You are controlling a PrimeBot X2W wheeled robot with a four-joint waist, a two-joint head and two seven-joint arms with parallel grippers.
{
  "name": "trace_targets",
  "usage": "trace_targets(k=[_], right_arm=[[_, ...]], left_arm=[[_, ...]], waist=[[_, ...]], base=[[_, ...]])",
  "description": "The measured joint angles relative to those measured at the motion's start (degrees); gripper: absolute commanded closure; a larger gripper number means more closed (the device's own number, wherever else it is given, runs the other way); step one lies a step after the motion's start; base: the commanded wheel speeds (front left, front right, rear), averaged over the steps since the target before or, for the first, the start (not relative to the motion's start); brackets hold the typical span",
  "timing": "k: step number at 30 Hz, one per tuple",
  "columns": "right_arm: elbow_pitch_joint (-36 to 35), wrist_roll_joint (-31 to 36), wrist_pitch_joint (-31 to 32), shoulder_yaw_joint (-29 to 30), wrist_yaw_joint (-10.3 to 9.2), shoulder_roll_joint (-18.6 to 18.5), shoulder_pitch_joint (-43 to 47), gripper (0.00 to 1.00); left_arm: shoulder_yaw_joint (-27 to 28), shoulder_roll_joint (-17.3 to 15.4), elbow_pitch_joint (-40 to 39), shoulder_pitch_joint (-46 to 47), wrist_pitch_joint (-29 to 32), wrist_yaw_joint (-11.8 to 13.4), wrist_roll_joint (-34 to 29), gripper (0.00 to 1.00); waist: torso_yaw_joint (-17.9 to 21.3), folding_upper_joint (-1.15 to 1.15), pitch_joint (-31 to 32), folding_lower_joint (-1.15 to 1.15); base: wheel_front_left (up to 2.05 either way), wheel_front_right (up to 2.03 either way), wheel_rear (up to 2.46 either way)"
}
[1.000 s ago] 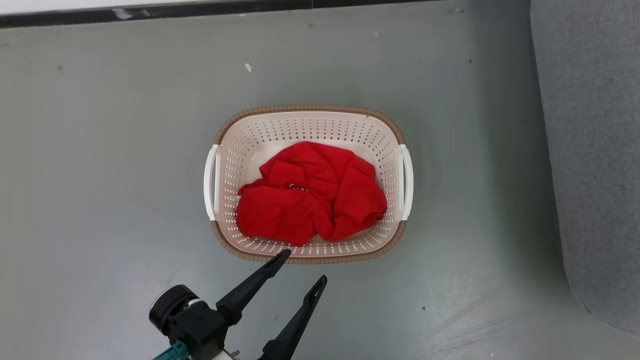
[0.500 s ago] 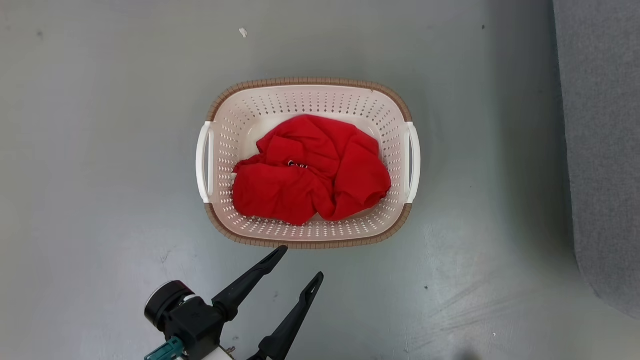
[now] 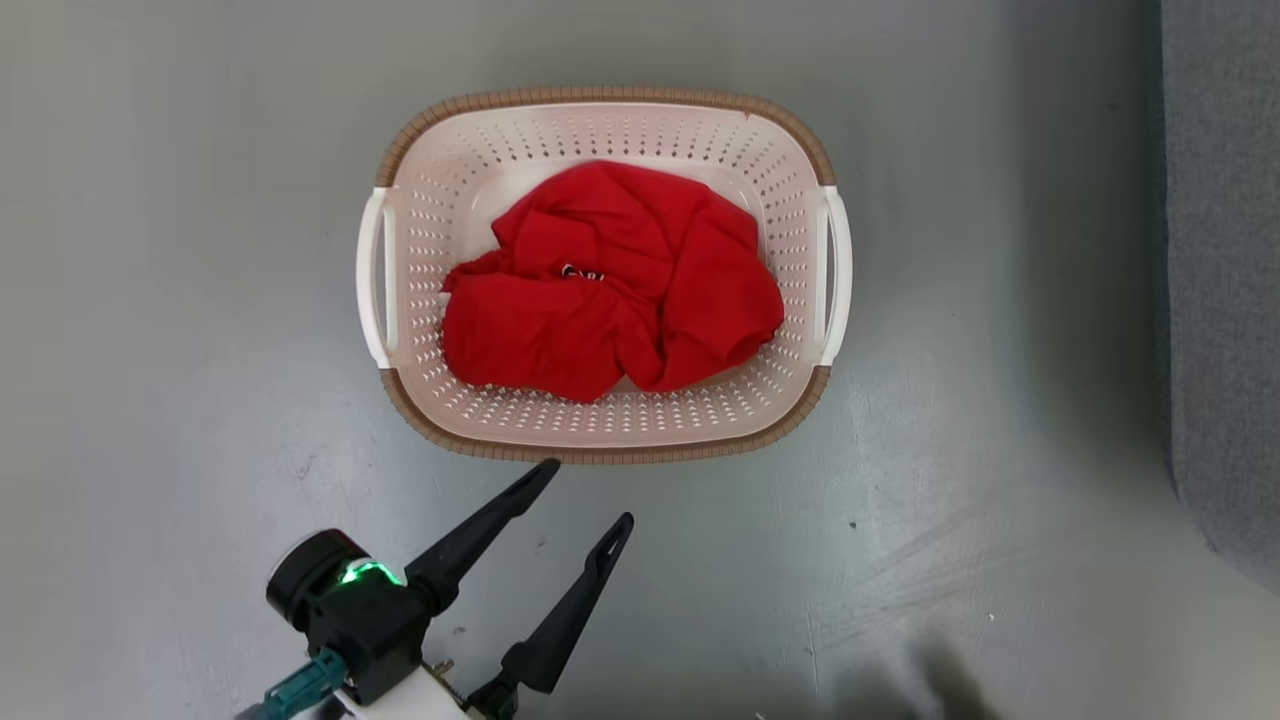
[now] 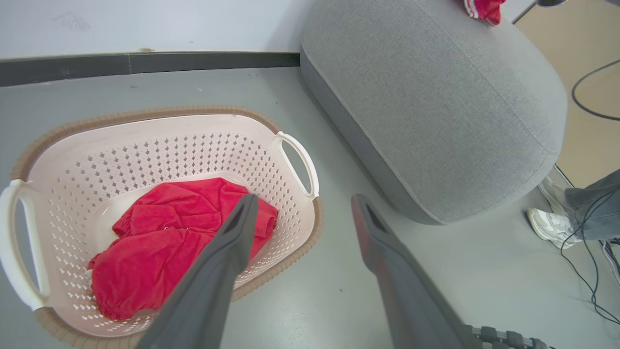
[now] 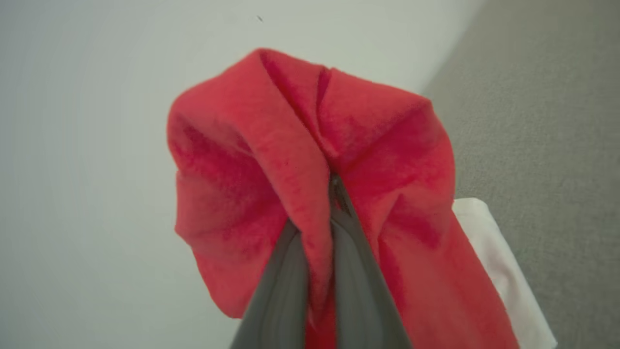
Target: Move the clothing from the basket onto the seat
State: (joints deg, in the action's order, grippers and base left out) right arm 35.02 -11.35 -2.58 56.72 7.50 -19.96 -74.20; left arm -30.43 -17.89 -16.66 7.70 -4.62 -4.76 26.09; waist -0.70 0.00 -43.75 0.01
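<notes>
A crumpled heap of red clothing lies in the cream perforated basket, which stands on the grey floor. My left gripper is open just outside the basket's near rim, with nothing between its fingers. In the left wrist view the left gripper hovers by the basket's near rim, and the clothing sits below its left finger. The grey seat stands right of the basket, with a red-and-white piece on its top. My right gripper is shut on red clothing with a white panel, beside the seat's fabric.
The seat's edge runs down the right side of the head view. A person's white shoe and trouser leg stand beyond the seat, with black cables trailing on the floor. A dark skirting strip runs along the wall behind the basket.
The head camera has moved, so the basket now sits higher and larger in the picture. My left gripper stays open near the basket's near rim, and a green light now shows on it.
</notes>
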Motion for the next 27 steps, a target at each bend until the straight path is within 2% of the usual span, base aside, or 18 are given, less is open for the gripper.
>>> trace_targets(k=[2,3,4,5,8,11,12,13,14,27], right_arm=[[0.8,0.4,-0.6,0.9,0.00,0.6,1.4,1.00],[1.1,0.5,-1.1,1.4,0.00,1.0,2.0,0.96],[1.3,0.4,-1.4,1.6,0.00,1.5,2.4,0.84],[1.5,0.4,-1.8,1.7,0.00,1.8,2.4,0.84],[2.0,0.3,-3.1,1.2,0.00,2.6,2.3,0.68],[2.9,0.2,-5.4,-0.8,0.00,4.4,2.3,0.56],[3.1,0.2,-5.8,-0.9,0.00,4.7,2.4,0.33],[3.3,0.2,-6.2,-1.0,0.00,4.7,2.4,0.04],[3.3,0.2,-6.7,-1.2,0.00,4.6,2.5,0.00],[3.2,-2.4,-9.1,-7.1,0.00,4.2,6.4,0.00]], left_arm=[[0.2,0.0,-0.2,0.6,0.0,0.0,0.0,0.00],[0.3,0.0,-0.3,0.9,0.0,0.0,-0.1,0.00],[0.4,-0.1,-0.4,1.3,0.0,0.0,-0.2,0.00],[0.6,-0.1,-0.7,1.6,0.0,0.0,-0.4,0.00],[1.5,-0.2,-0.9,2.8,-0.4,0.0,-0.9,0.00],[2.7,-0.7,-0.8,3.9,-1.3,0.0,-1.2,0.00],[2.7,-0.7,-0.6,4.1,-1.4,0.0,-1.2,0.00],[2.6,-0.6,-0.3,4.3,-1.4,0.0,-1.3,0.00],[2.5,-0.6,-0.1,4.5,-1.5,0.0,-1.4,0.00],[2.1,0.9,3.1,7.0,-3.8,-0.5,-1.0,0.00]], waist=[[0.2,0.00,-0.9,0.00],[0.3,0.00,-1.4,0.00],[0.4,0.00,-1.8,0.00],[0.5,0.00,-2.2,0.00],[0.9,0.00,-3.3,0.00],[2.0,0.00,-4.0,0.00],[2.2,0.00,-4.0,0.00],[2.4,0.00,-3.9,0.00],[2.5,0.00,-3.8,0.00],[3.8,0.00,-1.0,0.00]], base=[[0.00,0.00,0.00],[0.00,0.00,0.00],[0.00,0.00,0.00],[0.00,0.00,0.00],[0.00,0.00,0.00],[0.00,0.00,0.00],[0.00,0.00,0.00],[0.00,0.00,0.00],[0.00,0.00,0.00],[0.00,0.00,0.00]])
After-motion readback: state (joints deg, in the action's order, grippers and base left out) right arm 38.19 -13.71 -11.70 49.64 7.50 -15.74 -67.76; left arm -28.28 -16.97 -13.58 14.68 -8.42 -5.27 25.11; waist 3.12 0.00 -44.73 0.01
